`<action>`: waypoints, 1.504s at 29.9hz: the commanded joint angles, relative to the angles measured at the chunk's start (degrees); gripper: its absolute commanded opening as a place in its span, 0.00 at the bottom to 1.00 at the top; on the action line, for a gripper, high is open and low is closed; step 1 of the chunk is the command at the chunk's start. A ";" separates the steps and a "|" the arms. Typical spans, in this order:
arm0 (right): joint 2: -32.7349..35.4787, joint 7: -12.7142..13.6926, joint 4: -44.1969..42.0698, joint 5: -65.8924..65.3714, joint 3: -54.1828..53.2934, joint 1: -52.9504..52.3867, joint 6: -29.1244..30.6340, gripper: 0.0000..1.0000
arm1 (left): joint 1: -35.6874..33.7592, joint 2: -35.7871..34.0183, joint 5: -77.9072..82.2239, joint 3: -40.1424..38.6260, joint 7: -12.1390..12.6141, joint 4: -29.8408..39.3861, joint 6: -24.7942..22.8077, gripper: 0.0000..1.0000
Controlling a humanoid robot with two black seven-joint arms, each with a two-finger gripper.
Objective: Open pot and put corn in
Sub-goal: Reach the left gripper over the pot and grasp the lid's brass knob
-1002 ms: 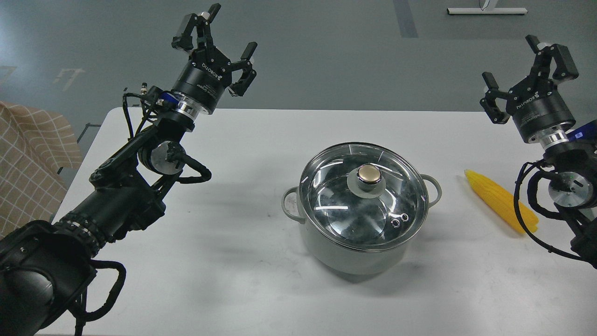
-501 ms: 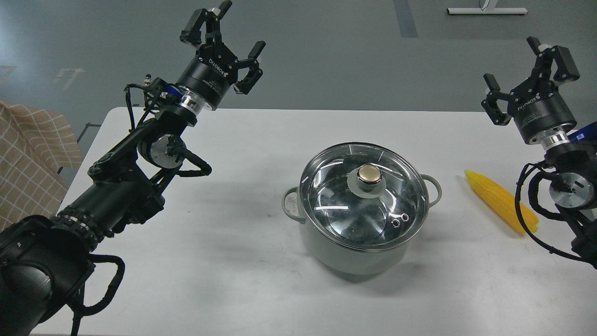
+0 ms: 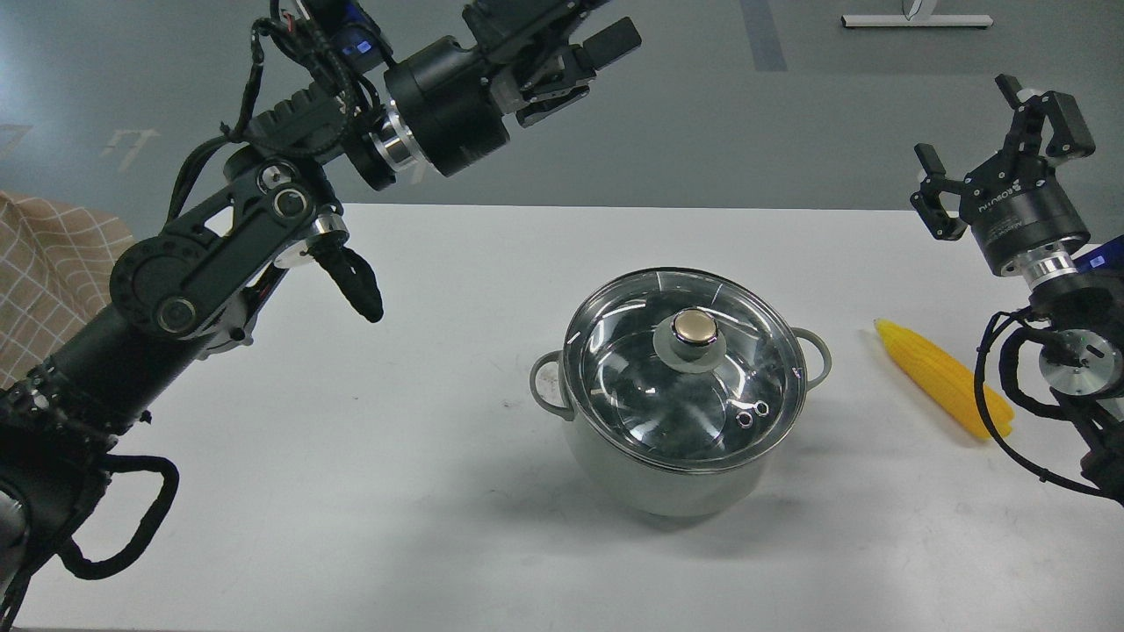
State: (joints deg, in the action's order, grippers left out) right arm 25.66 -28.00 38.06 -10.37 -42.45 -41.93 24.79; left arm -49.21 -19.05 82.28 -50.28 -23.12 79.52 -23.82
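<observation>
The pale grey-green pot [image 3: 654, 474] stands on the white table [image 3: 351, 491], right of centre, with its glass lid [image 3: 615, 369] on and the lid's gold knob [image 3: 695, 329] on top. The yellow corn [image 3: 935, 376] lies on the table right of the pot, pointed end towards the far side. My left gripper [image 3: 587, 19] is open and empty, high above the table's far edge, up and to the left of the pot, partly cut off by the top edge. My right gripper [image 3: 1001, 132] is open and empty, raised beyond the corn at the far right.
A tan checked cloth [image 3: 53, 281] lies off the table's left edge. My right arm's wrist and cables [image 3: 1067, 369] hang just right of the corn. Grey floor lies beyond the table's far edge, with a white stand base [image 3: 918, 19] at the top right.
My left arm has swung up and to the right, carrying its open gripper from above the table's far left corner towards the pot. The right gripper, pot and corn have hardly moved.
</observation>
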 commanded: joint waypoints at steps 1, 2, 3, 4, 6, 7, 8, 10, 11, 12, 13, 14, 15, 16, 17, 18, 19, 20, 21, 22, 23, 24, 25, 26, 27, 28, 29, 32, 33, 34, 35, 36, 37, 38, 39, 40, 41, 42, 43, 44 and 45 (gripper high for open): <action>-0.26 0.00 -0.09 0.00 -0.09 0.01 0.00 1.00 | -0.54 0.68 17.18 0.44 -0.35 2.31 0.70 0.98; -0.26 0.00 -0.09 0.00 0.00 0.01 -0.09 1.00 | -0.71 1.12 20.00 1.06 -0.44 2.39 0.88 0.98; -0.26 0.00 -0.09 0.00 0.00 0.01 -0.09 1.00 | -1.41 1.90 25.16 2.80 -0.96 2.40 1.58 0.98; -0.26 0.00 0.00 0.00 0.00 0.01 0.00 1.00 | -2.28 2.09 29.65 5.17 -1.75 2.40 3.24 0.97; -0.34 0.00 -0.09 0.00 0.00 0.01 -0.09 1.00 | -2.91 2.00 34.76 9.56 -2.54 2.05 7.36 0.97; -0.34 0.00 -0.09 0.00 0.00 0.01 -0.09 1.00 | -3.17 2.00 36.09 11.07 -2.63 1.87 8.78 0.97; -0.43 0.00 0.00 0.00 0.00 0.01 -0.09 1.00 | -3.43 2.00 37.41 12.56 -2.63 1.78 10.01 0.97; -0.52 0.00 -0.09 0.00 0.00 0.01 0.00 1.00 | -4.14 2.09 42.32 18.26 -2.55 1.26 13.87 0.97; -0.52 0.00 -0.09 0.00 0.00 0.10 -0.09 1.00 | -4.14 2.09 42.72 19.42 -2.55 0.82 14.76 0.97; -0.52 0.00 -0.09 -0.09 0.00 0.10 0.00 1.00 | -4.05 2.26 42.72 20.91 -2.63 -0.49 16.33 0.97; -0.52 0.00 0.00 -0.09 0.00 0.10 -0.09 1.00 | -3.79 2.52 42.72 21.53 -2.81 -2.16 17.48 0.97; -0.52 0.00 0.00 -0.09 0.00 0.10 -0.09 1.00 | -3.79 2.53 42.72 21.54 -2.81 -2.18 17.49 0.97; -0.52 0.00 0.00 -0.09 0.00 0.19 0.00 1.00 | -3.61 2.96 42.72 21.71 -2.90 -3.92 18.10 0.97; -0.52 0.00 0.00 -0.09 0.00 0.27 0.00 1.00 | -3.44 3.75 42.72 21.80 -2.90 -5.06 18.11 0.97; -0.52 0.00 0.00 -0.09 0.00 0.27 0.00 1.00 | -3.35 4.02 42.72 21.89 -2.90 -5.42 18.11 0.97; -0.52 0.00 0.00 0.00 0.00 0.36 -0.09 1.00 | -2.57 4.28 42.72 22.15 -2.90 -5.95 18.11 0.97; -0.52 0.00 0.00 -0.09 0.00 0.54 0.00 1.00 | -2.12 4.28 42.72 22.68 -2.90 -6.13 18.11 0.97; -0.52 0.00 0.09 -0.09 0.00 0.80 0.00 1.00 | -1.25 4.28 42.72 23.29 -2.81 -6.22 18.28 0.97; -0.52 0.00 0.09 -0.09 -0.09 0.80 0.00 1.00 | -0.98 4.37 42.72 23.39 -2.81 -6.22 18.28 0.97; -0.52 0.00 0.09 0.00 -0.09 0.89 0.00 1.00 | -0.89 4.37 42.72 23.47 -2.81 -6.22 18.28 0.97; -0.52 0.00 0.09 -0.09 -0.09 0.89 0.00 1.00 | -0.54 4.37 42.72 23.47 -2.72 -6.22 18.28 0.97; -0.52 0.00 0.09 -0.09 0.00 0.98 0.00 1.00 | -0.10 4.37 42.72 23.65 -2.72 -6.22 18.28 0.97; -0.52 0.00 0.09 -0.09 0.00 0.98 0.00 1.00 | -0.01 4.37 42.72 23.74 -2.72 -6.22 18.28 0.97; -0.52 0.00 0.17 -0.09 0.00 1.06 0.00 1.00 | 0.08 4.37 42.72 23.91 -2.72 -6.39 18.28 0.96; -0.52 0.00 0.18 -0.09 0.00 1.15 0.00 1.00 | 0.17 4.37 42.72 23.91 -2.72 -6.48 18.28 0.96; -0.52 0.00 0.18 0.00 0.00 1.24 0.00 1.00 | 0.17 4.37 42.72 23.91 -2.72 -6.66 18.28 0.96; -0.52 0.00 0.18 -0.09 -0.09 1.33 0.00 1.00 | 0.34 4.37 42.72 23.91 -2.72 -7.35 18.28 0.95; -0.52 0.00 0.26 -0.09 0.00 1.42 0.00 1.00 | 0.87 4.28 42.72 23.91 -2.72 -7.89 18.28 0.95; -0.52 0.00 0.26 -0.09 0.00 1.50 0.00 1.00 | 0.96 4.28 42.72 23.91 -2.72 -7.89 18.28 0.95; -0.52 0.00 0.26 -0.09 0.00 1.59 0.00 1.00 | 0.96 4.28 42.72 23.91 -2.72 -7.89 18.28 0.95; -0.52 0.00 0.26 -0.09 -0.09 1.68 0.00 1.00 | 1.31 4.20 42.72 24.00 -2.81 -7.89 18.28 0.95; -0.52 0.00 0.26 -0.09 -0.09 1.68 0.00 1.00 | 1.66 4.20 42.72 24.00 -2.81 -7.89 18.28 0.95; -0.52 0.00 0.26 -0.09 -0.09 1.68 0.00 1.00 | 2.01 4.02 42.72 24.00 -2.81 -7.89 18.28 0.95; -0.52 0.00 0.26 -0.09 -0.09 1.68 0.00 1.00 | 2.10 4.02 42.72 24.00 -2.81 -7.89 18.11 0.95; -0.52 0.00 0.26 -0.09 0.00 1.68 0.00 1.00 | 2.19 4.11 42.72 24.00 -2.81 -7.89 18.02 0.95; -0.52 0.00 0.26 -0.09 -0.09 1.68 0.00 1.00 | 2.10 4.20 42.72 24.00 -2.81 -7.89 17.93 0.95; -0.52 0.00 0.26 -0.09 0.00 1.68 0.00 1.00 | 2.10 4.28 42.72 24.09 -2.81 -7.89 17.93 0.95; -0.52 0.00 0.26 -0.09 0.00 1.77 0.00 1.00 | 2.10 4.28 42.72 24.44 -2.81 -7.89 17.84 0.95; -0.52 0.00 0.26 -0.09 -0.09 1.77 0.00 1.00 | 2.01 4.37 42.72 25.14 -2.81 -7.89 17.84 0.95; -0.52 0.00 0.26 -0.09 -0.09 1.77 0.00 1.00 | 2.01 4.37 42.72 25.32 -2.81 -7.98 17.84 0.95; -0.52 0.00 0.26 0.00 0.00 1.77 0.00 1.00 | 2.01 4.37 42.72 25.32 -2.81 -8.06 17.84 0.95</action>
State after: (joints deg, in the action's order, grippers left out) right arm 25.13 -28.00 38.33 -10.45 -42.53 -40.19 24.79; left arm -47.14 -14.74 125.01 -25.52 -25.92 71.61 -5.93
